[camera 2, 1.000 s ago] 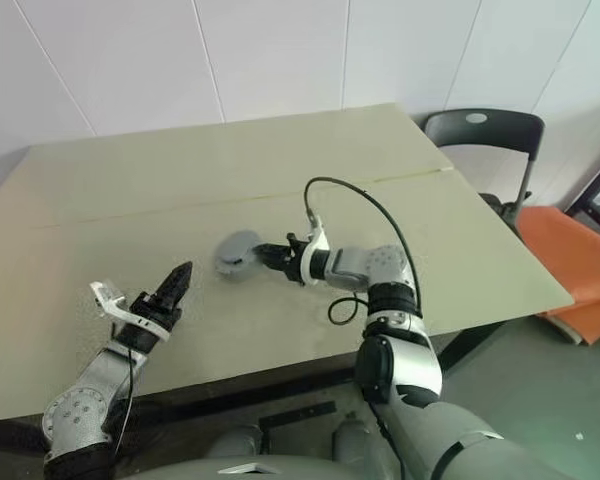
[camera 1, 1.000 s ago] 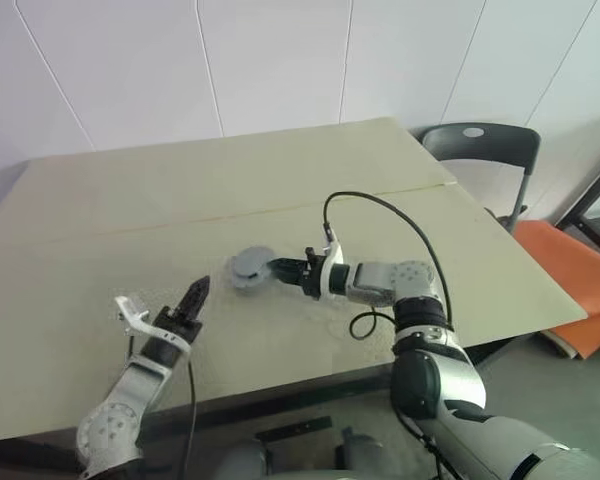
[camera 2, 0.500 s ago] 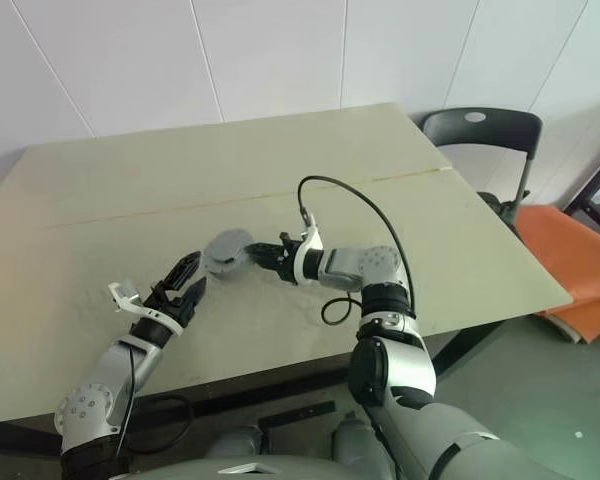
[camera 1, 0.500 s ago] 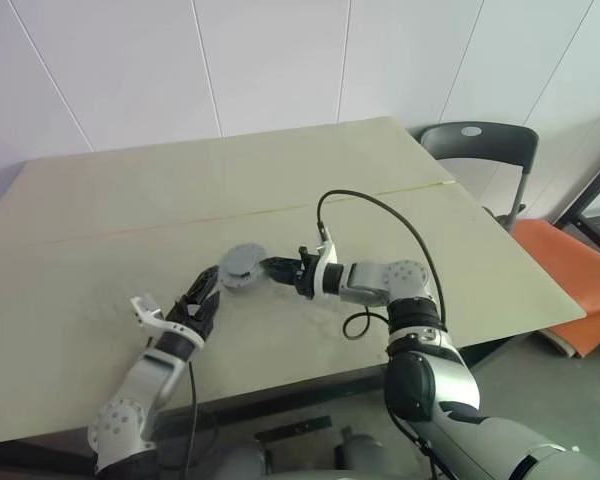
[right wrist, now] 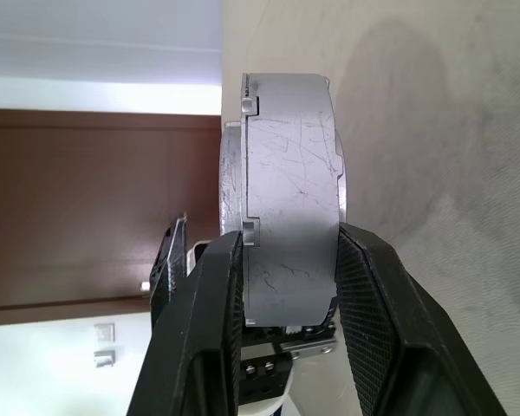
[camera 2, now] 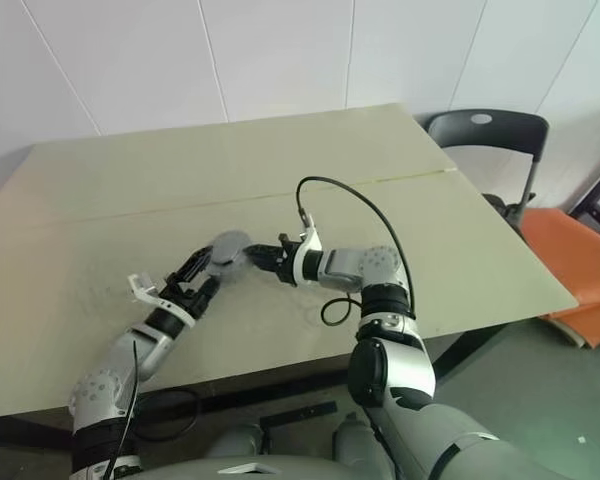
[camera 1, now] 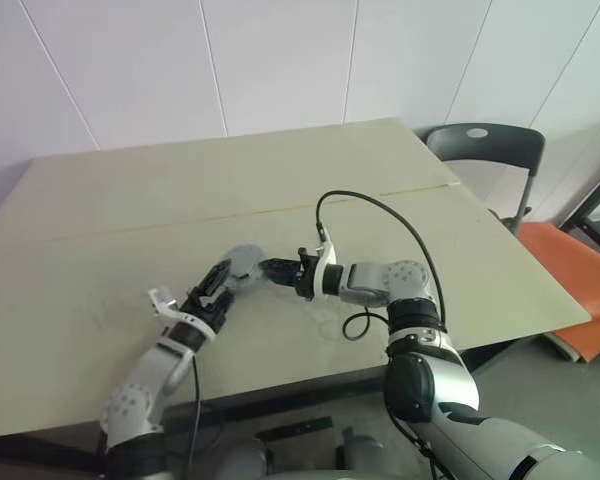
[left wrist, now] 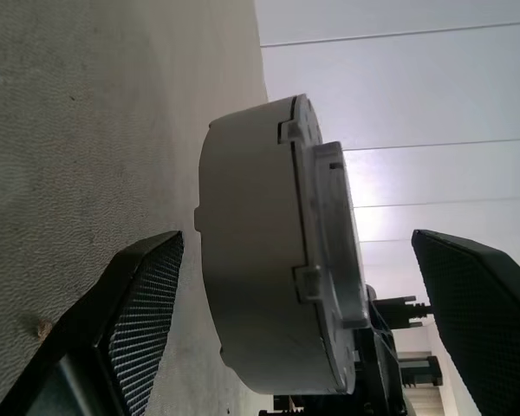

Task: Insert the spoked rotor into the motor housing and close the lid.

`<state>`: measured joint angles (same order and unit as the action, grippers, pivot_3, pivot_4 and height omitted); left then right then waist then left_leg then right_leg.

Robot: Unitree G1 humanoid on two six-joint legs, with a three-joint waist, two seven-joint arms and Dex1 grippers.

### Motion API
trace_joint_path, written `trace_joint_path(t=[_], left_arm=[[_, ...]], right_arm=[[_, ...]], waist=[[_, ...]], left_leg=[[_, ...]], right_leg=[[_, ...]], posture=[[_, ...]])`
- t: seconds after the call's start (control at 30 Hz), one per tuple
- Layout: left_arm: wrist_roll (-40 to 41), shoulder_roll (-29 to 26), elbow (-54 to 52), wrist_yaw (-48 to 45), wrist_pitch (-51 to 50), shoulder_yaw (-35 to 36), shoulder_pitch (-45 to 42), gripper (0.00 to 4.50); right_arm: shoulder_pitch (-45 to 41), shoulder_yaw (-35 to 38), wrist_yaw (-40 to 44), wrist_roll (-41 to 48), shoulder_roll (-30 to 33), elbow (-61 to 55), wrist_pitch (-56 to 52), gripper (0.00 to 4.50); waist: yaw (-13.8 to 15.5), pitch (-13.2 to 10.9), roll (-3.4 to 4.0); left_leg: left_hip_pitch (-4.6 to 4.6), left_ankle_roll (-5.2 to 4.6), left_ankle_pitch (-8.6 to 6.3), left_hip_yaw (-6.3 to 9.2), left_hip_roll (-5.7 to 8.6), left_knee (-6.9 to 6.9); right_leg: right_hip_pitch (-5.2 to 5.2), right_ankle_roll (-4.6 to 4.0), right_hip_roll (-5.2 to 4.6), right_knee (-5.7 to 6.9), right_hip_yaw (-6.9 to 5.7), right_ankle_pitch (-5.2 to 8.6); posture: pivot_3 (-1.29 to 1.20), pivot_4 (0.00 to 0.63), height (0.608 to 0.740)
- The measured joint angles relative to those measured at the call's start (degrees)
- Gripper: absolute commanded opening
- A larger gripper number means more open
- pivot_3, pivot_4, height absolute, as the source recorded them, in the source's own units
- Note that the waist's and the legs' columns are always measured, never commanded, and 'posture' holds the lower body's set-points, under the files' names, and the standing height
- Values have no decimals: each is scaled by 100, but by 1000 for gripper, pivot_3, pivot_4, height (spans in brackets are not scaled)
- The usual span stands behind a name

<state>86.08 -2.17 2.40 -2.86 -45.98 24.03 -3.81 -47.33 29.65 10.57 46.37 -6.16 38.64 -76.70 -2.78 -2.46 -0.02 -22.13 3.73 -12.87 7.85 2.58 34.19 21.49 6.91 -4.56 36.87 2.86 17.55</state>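
Motor housing (camera 1: 242, 266) held just above the beige table (camera 1: 100, 220), near its middle, seen as a grey round flat casing, closed side out. Right gripper (camera 1: 272, 268) reaches in from the right, fingers (right wrist: 368, 295) clamped on the housing's two flat faces. Left gripper (camera 1: 218, 281) sits at the housing's left edge, fingers (left wrist: 143, 295) spread wide, one either side of the casing, not touching it. Black chair (camera 1: 485, 150) and an orange thing (camera 1: 570, 275) beyond the table's right end.
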Motion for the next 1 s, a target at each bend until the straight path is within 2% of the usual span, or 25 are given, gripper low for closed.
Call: trace_joint_path(t=[0.1,0.2,0.3,0.37,0.63,0.8,1.0], left_arm=[[-179,6,275,-176,21,-37,-211,4474],[-368,29,566,-361,88,-37,-489,3940],[-588,42,860,-647,185,-43,-735,2950],[-563,75,946,-934,190,-2,-768,2447],[-584,115,1094,-1222,188,66,-831,2338],[-539,192,1204,-1315,184,208,-906,2336],[-541,323,1258,-1364,142,309,-953,2335]], right_arm=[[0,-2,2,5,-19,-15,-40,1238],[0,-4,2,5,-21,-20,-58,1238],[0,0,17,16,-20,-44,-57,1238],[2,31,80,48,-14,-55,-65,1238],[3,-34,147,65,-7,-69,19,1238],[13,-364,248,-53,-28,-203,481,1238],[-11,-215,116,-61,25,-12,970,3305]], waist=[[55,0,1],[80,0,1],[50,0,1],[30,-1,0],[25,-1,0],[25,-1,0],[37,-1,0]], left_leg=[[0,6,4,1,1,0],[0,13,8,1,3,3],[0,15,9,0,3,5],[-3,15,9,1,2,2],[-3,15,9,2,1,2],[-3,15,9,2,1,2],[-2,15,9,2,3,6]], right_leg=[[-1,-2,0,0,-1,0],[-3,-12,1,0,-1,3],[-3,-18,1,0,0,4],[1,-2,1,0,0,-5],[2,0,2,2,0,-5],[3,1,2,4,-1,-6],[-1,1,0,4,0,-6]], posture=[[0,0,740],[0,0,740],[0,0,740],[0,0,740],[0,0,740],[0,0,740],[0,0,740]])
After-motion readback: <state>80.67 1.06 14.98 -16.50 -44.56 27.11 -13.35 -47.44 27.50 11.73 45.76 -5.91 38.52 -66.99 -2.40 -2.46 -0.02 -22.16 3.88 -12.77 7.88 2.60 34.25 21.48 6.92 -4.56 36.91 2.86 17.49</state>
